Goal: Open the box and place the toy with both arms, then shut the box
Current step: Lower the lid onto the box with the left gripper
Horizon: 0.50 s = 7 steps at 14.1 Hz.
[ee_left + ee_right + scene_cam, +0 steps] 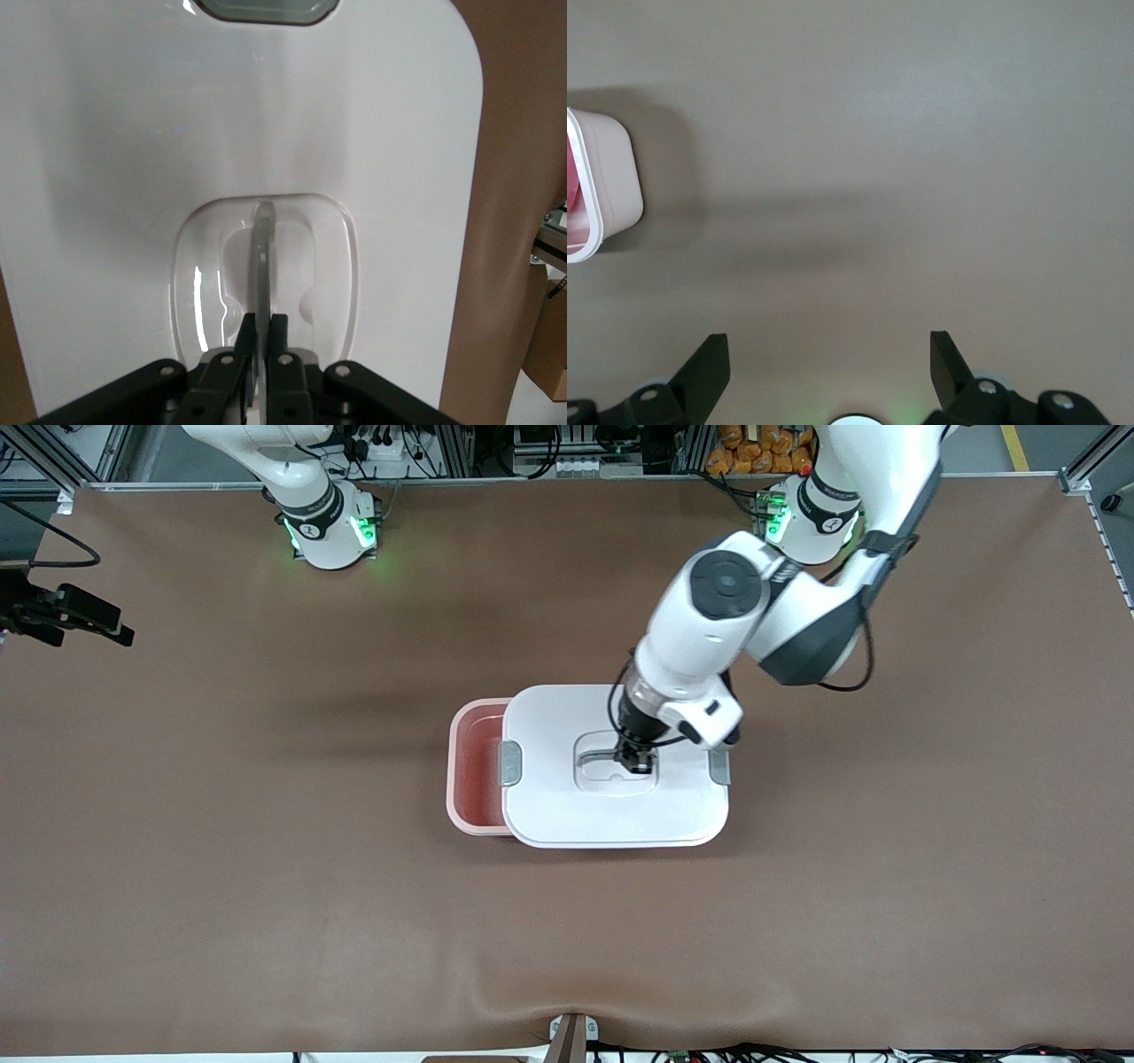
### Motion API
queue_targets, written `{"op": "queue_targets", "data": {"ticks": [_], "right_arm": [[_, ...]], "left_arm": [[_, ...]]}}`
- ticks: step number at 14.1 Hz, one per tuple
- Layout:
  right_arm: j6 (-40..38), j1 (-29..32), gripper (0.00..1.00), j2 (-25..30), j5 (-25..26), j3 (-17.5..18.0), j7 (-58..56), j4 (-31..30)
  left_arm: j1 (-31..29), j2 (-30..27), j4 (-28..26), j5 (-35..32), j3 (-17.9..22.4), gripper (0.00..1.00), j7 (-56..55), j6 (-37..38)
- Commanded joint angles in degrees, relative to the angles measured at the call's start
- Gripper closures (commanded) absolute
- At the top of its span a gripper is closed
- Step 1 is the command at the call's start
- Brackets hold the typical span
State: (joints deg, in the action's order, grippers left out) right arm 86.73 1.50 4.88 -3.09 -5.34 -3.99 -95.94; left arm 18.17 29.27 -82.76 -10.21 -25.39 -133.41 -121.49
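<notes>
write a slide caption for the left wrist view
Left tool shut on the lid's grey handle, white lid filling the view.

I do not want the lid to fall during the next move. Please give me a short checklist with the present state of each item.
1. Left claw shut on the lid's grey handle: ok.
2. Lid off its seat: ok, it is shifted toward the left arm's end, and the box shows open at the right arm's end.
3. Side clips released: ok, as the lid has shifted.
4. Right claw open and apart from the box, over bare table: ok, this arm waits.
5. Toy in sight for placing: not ok, no view shows it.
6. Firmness of the grip on the handle: cannot tell.
</notes>
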Motion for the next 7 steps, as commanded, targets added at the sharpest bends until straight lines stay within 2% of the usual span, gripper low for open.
{"op": "queue_targets", "data": {"ticks": [1, 7], "right_arm": [[-1.4, 0.4, 0.0, -1.1, 2.9, 1.1, 0.6, 4.2], [-3.7, 0.3, 0.0, -2.8, 2.4, 1.3, 0.1, 5.2]], "left_arm": [[3.0, 1.7, 1.1, -3.8, 0.5, 1.0, -2.3, -2.3], [6.2, 3.8, 1.2, -4.6, 0.9, 1.0, -3.4, -6.5]]}}
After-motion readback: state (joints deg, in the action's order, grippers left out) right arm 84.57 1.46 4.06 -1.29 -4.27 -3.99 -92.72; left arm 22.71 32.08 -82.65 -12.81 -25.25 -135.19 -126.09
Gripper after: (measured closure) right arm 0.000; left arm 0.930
